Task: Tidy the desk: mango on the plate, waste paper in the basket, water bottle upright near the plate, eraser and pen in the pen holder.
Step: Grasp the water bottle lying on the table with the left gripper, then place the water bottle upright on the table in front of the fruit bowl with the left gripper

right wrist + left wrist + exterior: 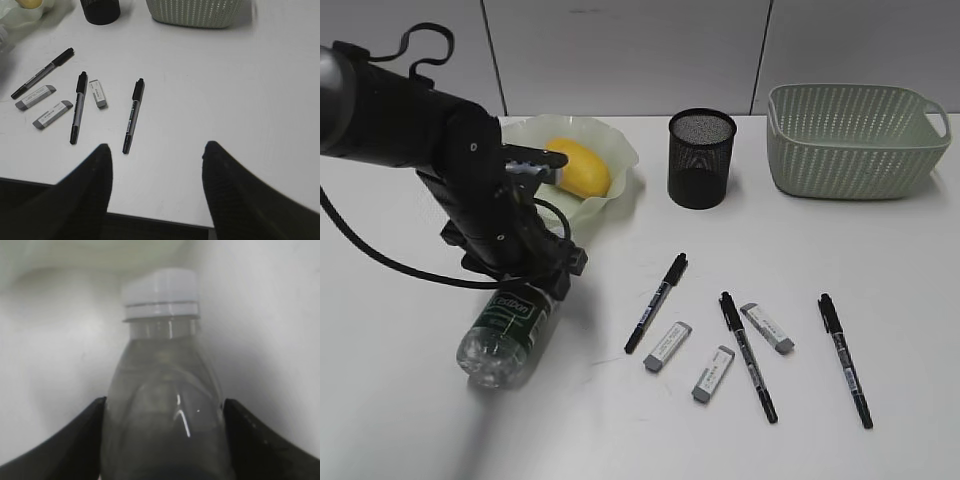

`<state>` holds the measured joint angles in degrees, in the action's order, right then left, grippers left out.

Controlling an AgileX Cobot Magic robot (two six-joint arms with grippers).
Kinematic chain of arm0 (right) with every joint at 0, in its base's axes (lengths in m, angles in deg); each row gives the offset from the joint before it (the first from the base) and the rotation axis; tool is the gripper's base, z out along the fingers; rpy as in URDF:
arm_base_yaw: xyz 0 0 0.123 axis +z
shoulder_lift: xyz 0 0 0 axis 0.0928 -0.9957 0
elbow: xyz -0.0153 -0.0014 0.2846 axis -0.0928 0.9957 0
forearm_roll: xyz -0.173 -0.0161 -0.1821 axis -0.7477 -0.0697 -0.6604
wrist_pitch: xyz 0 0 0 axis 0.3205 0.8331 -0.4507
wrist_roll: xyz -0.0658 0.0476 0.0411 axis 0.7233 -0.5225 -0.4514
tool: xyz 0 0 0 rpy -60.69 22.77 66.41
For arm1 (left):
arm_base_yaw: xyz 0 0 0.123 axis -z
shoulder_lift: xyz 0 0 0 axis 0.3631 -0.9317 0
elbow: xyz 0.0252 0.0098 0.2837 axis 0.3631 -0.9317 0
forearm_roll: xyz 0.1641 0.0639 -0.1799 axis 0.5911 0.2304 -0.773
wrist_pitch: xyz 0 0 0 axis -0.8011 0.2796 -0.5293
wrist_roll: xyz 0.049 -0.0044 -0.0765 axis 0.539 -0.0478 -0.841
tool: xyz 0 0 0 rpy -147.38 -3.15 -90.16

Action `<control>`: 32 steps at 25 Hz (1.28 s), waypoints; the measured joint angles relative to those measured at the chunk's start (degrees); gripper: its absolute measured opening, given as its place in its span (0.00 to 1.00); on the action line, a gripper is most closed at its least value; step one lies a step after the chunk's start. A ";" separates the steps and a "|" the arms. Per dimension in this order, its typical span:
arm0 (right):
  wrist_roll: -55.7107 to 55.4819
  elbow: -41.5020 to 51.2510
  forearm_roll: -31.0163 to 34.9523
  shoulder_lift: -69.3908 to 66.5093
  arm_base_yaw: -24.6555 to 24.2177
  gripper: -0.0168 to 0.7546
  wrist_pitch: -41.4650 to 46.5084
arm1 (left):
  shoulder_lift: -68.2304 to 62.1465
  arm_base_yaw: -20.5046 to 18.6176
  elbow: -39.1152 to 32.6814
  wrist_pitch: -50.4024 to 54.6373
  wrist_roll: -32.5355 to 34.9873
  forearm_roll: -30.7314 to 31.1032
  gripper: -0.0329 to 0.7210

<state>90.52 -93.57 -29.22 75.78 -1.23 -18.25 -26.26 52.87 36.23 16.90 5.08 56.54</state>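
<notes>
The water bottle [510, 335] lies on its side on the desk [880, 280], base toward the front and cap toward the plate. My left gripper [545, 285] is shut on its shoulder; in the left wrist view both black fingers [70, 440] press the clear sides below the white cap [160, 292]. The mango [578, 167] sits in the pale green plate [620, 140]. Three pens [657, 302] [748, 355] [845, 358] and three erasers [667, 346] [713, 373] [767, 328] lie loose. My right gripper [156, 147] hangs open and empty over the desk's front edge. The waste paper is out of view.
At the back centre stands the black mesh pen holder [701, 158], with the sage basket [855, 140] at the back right. The left arm and its cable cross the left side of the desk. The nearest pen [133, 115] lies just ahead of my right fingers.
</notes>
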 joint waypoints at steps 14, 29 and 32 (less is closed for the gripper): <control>0.00 0.00 0.04 0.00 0.00 0.60 -0.01 | 31.06 -4.81 -42.62 -67.19 2.40 3.78 0.71; 0.00 0.00 0.04 0.00 0.00 0.60 -0.01 | 6.46 -12.05 -44.37 -99.97 5.03 3.60 0.71; 0.00 0.00 0.04 0.00 0.00 0.60 -0.01 | 5.48 -12.05 -44.37 -101.36 5.03 3.74 0.71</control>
<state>90.52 -93.57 -29.18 75.78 -1.23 -18.25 -20.79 40.82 -8.14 -84.46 10.10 60.28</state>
